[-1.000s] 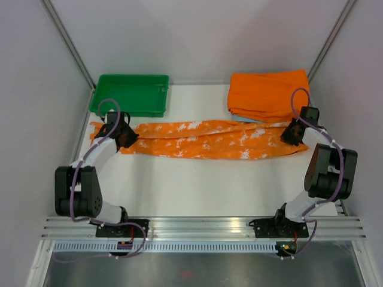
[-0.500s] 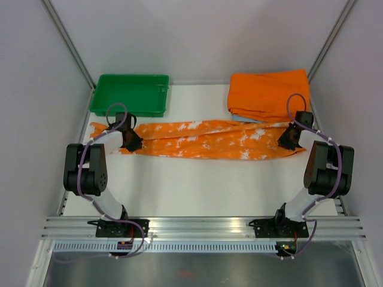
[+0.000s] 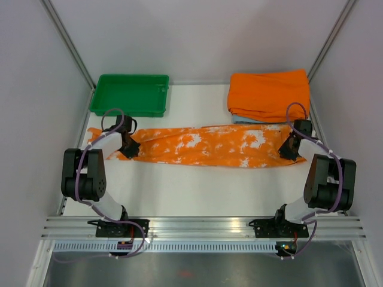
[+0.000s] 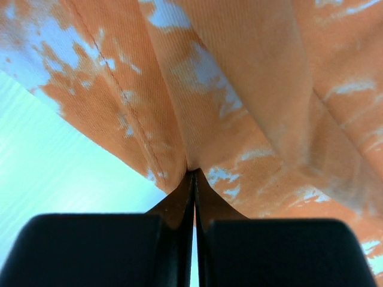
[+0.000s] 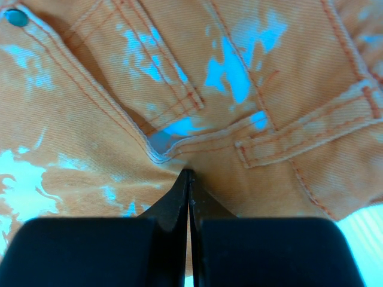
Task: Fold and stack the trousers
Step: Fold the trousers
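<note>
The trousers (image 3: 203,145), orange with white splashes, lie stretched left to right across the middle of the table. My left gripper (image 3: 130,149) is shut on the trousers' left end; in the left wrist view its tips (image 4: 194,173) pinch a fold of the cloth (image 4: 239,95). My right gripper (image 3: 287,149) is shut on the trousers' right end, the waist; in the right wrist view its tips (image 5: 188,173) nip the fabric (image 5: 119,143) just below a stitched belt loop (image 5: 299,134).
A green tray (image 3: 130,94) stands at the back left. A folded plain orange cloth (image 3: 269,94) lies at the back right on top of a light blue one (image 3: 242,119). Metal frame posts and grey walls close both sides.
Both grippers have drawn toward the near edge with the trousers' ends in them, and the cloth has spread from a narrow twisted band into a wider, flatter strip.
</note>
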Tool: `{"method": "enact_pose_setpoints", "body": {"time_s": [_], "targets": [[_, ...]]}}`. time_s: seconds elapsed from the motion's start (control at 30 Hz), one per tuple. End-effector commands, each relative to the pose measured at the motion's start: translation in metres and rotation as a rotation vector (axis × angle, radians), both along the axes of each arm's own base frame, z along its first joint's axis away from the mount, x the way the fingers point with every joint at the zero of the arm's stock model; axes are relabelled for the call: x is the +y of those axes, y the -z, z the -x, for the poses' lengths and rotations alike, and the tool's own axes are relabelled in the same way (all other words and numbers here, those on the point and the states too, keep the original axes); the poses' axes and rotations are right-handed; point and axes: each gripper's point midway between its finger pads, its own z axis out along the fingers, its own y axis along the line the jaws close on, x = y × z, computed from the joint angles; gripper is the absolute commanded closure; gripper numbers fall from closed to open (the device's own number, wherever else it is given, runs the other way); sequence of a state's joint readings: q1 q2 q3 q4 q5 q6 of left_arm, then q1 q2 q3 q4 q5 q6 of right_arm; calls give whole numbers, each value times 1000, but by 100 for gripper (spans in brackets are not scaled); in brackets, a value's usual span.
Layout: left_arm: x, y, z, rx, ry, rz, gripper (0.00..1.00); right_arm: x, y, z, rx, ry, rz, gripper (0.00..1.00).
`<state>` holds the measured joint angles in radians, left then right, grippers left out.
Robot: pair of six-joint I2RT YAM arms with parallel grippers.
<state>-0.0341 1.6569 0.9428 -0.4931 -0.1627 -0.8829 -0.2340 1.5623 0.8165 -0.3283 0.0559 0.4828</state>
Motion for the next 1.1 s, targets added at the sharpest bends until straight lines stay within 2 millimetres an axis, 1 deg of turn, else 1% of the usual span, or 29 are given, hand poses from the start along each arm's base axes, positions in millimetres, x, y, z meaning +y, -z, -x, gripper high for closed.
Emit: {"method": "enact_pose_setpoints", "body": {"time_s": [0.0, 0.03, 0.1, 0.13, 0.17, 0.2, 0.23, 0.3, 0.37, 0.4, 0.43, 0.47, 0.5, 0.53, 0.57, 0.6, 0.63, 0.7, 0.8, 0.83, 0.9, 0.93, 1.0, 1.07], "targets": [[22, 4, 50, 138, -75, -97, 98, -9, 8, 52, 158, 60, 58, 100], [22, 0, 53, 135, -77, -98, 98, -9, 7, 58, 175, 67, 66, 100], [25, 0, 62, 139, -80, -114, 98, -13, 0, 63, 164, 90, 85, 100], [26, -4, 65, 131, -83, -117, 98, -13, 0, 69, 172, 101, 89, 100], [27, -2, 73, 149, -84, -123, 98, -15, -6, 70, 154, 108, 97, 100], [27, -3, 75, 148, -82, -122, 98, -14, -8, 73, 158, 107, 96, 100], [27, -8, 80, 146, -82, -123, 98, -14, -13, 73, 142, 107, 97, 100], [25, -12, 82, 129, -44, -114, 98, -11, -18, 73, 134, 82, 88, 100], [20, -32, 63, 27, 16, -94, 98, -4, -27, 65, 82, 38, 58, 100], [19, -42, 56, -8, 42, -96, 98, -3, -36, 54, 39, 24, 55, 100], [19, -65, 39, -80, 89, -113, 98, -2, -46, 47, 3, 1, 56, 100], [18, -79, 30, -121, 117, -118, 98, 3, -54, 40, -31, -25, 31, 100], [20, -92, 23, -151, 165, -145, 97, 4, -72, 25, -89, -47, 30, 100], [21, -113, 10, -204, 179, -161, 89, 7, -82, 18, -120, -78, 32, 100], [25, -124, 9, -220, 176, -189, 85, 9, -91, 12, -147, -97, 29, 100], [29, -132, 7, -232, 169, -209, 78, 11, -109, 0, -198, -122, 24, 100], [32, -141, 4, -250, 157, -223, 67, 13, -115, -4, -214, -139, 25, 100], [39, -143, 5, -248, 128, -253, 66, 15, -131, -14, -251, -155, 24, 100], [40, -127, 9, -206, 72, -228, 66, 18, -139, -17, -277, -163, 10, 100], [39, -117, 14, -183, 59, -212, 67, 20, -139, -17, -279, -167, 4, 100], [35, -106, 19, -169, 7, -171, 73, 23, -138, -13, -280, -169, -6, 100], [35, -95, 27, -144, -13, -161, 83, 24, -137, -12, -280, -171, -10, 100], [35, -86, 29, -143, -40, -148, 97, 26, -130, -7, -268, -175, -14, 99], [38, -75, 29, -145, -58, -145, 98, 26, -124, -4, -256, -177, -16, 99]]}}
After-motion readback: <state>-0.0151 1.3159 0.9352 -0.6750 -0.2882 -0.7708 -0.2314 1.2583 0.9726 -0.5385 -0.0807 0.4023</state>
